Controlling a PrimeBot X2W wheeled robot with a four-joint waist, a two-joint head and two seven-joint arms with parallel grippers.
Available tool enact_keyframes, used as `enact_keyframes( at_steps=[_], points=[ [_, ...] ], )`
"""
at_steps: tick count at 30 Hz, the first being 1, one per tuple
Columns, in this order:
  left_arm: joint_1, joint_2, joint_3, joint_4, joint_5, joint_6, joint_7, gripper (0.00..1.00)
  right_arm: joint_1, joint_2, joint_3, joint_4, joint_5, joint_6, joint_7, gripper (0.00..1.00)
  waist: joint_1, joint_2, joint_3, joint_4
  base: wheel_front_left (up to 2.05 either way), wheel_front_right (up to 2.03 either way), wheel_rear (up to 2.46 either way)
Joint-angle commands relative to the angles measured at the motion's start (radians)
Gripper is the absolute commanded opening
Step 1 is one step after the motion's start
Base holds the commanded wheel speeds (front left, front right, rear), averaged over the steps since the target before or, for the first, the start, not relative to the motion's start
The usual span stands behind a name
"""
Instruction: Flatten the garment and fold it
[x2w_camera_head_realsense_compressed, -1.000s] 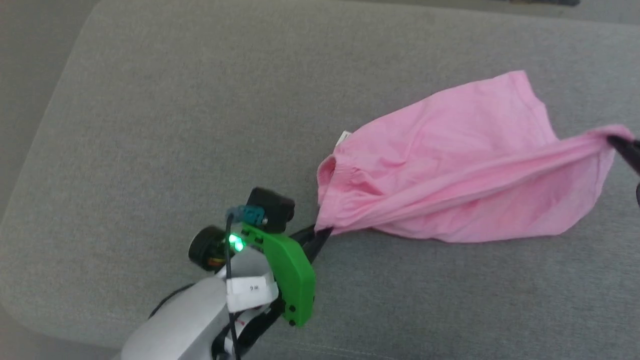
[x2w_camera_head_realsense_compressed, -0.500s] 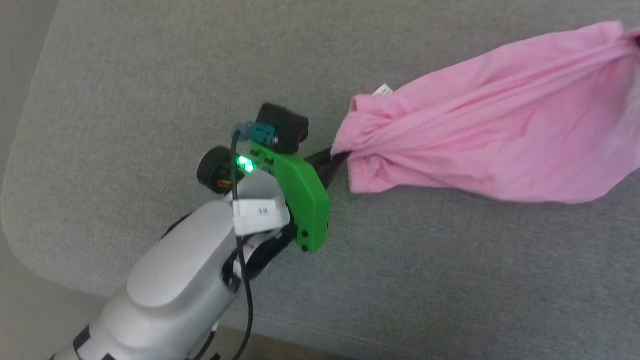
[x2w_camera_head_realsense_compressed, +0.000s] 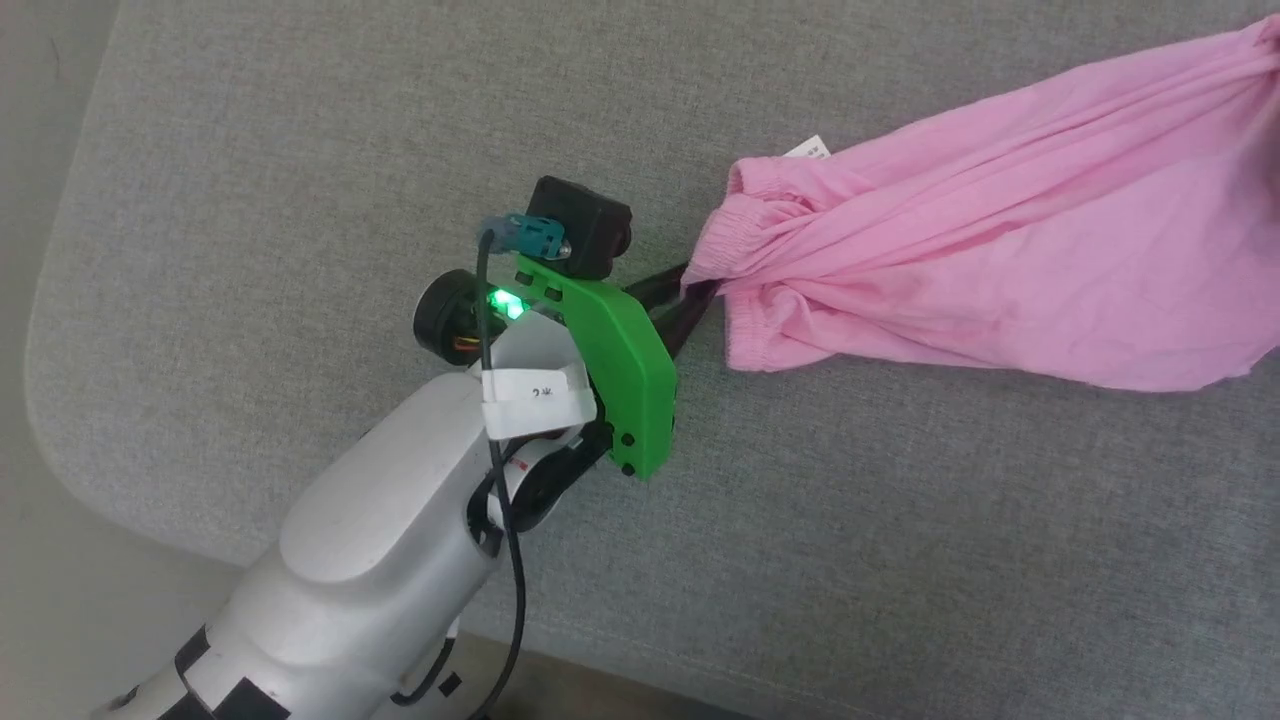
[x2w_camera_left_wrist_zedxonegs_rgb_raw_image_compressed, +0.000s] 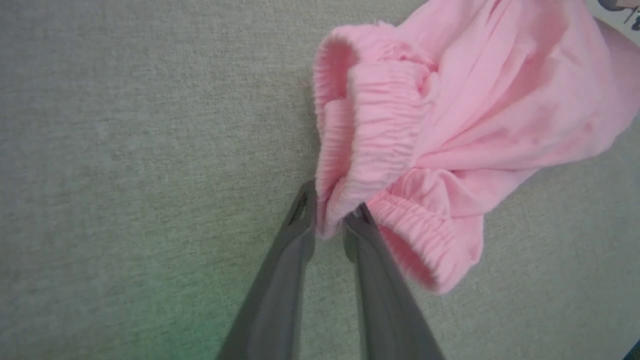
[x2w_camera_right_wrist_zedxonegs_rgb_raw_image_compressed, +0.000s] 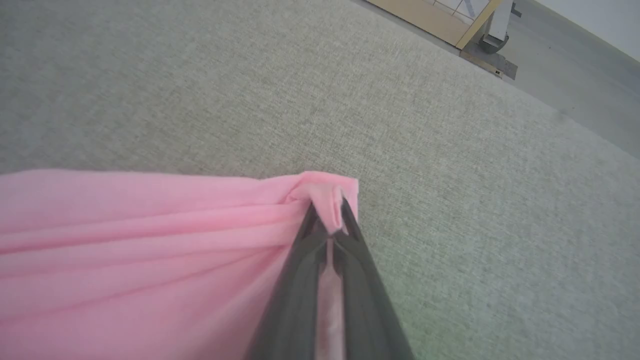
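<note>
The pink shorts (x2w_camera_head_realsense_compressed: 1000, 270) are lying stretched across the grey cushion (x2w_camera_head_realsense_compressed: 300, 150) toward the head view's upper right, being pulled taut for flattening. The right gripper (x2w_camera_right_wrist_zedxonegs_rgb_raw_image_compressed: 327, 215) is clenching a hem corner (x2w_camera_right_wrist_zedxonegs_rgb_raw_image_compressed: 325, 192). The left gripper (x2w_camera_left_wrist_zedxonegs_rgb_raw_image_compressed: 332, 210) is straddling the waistband (x2w_camera_left_wrist_zedxonegs_rgb_raw_image_compressed: 380, 125) with jaws slightly parted; whether it is gripping, I cannot tell.

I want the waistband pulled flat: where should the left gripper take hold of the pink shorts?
I'd grip the garment by its gathered waistband, at the loose fold, coming from the bare grey cushion side: the elastic stands doubled and open-edged there, and the right gripper pinches the opposite hem.
</note>
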Motion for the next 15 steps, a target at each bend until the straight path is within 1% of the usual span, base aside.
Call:
enact_keyframes(
  at_steps=[1,4,10,12,15],
  points=[
    [-0.001,0.0,0.003,0.012,-0.011,-0.001,-0.011,1.0,-0.001,0.013,0.015,0.019,0.013,-0.002,-0.016,1.0,-0.0001,0.0,-0.024,-0.012,0.0,0.0,0.0],
    [0.011,0.0,0.011,0.019,-0.014,0.005,-0.029,1.0,0.004,0.018,0.036,0.035,0.037,-0.002,-0.05,1.0,-0.0001,0.0,-0.059,-0.023,0.0,0.0,0.0],
    [0.052,0.01,0.042,0.031,-0.024,0.024,-0.086,1.0,0.05,0.008,0.082,0.039,0.101,-0.002,-0.138,1.0,-0.0001,0.0,-0.169,-0.055,0.0,0.0,0.0],
    [0.069,0.017,0.067,0.032,-0.022,0.042,-0.127,1.0,0.073,0.0,0.092,0.031,0.121,-0.002,-0.177,1.0,-0.0001,0.0,-0.208,-0.066,0.0,0.0,0.0],
    [0.101,0.038,0.104,0.041,0.009,0.075,-0.219,1.0,0.121,-0.013,0.1,0.016,0.157,-0.002,-0.229,1.0,-0.0001,0.0,-0.264,-0.078,0.0,0.0,0.0]
  ],
)
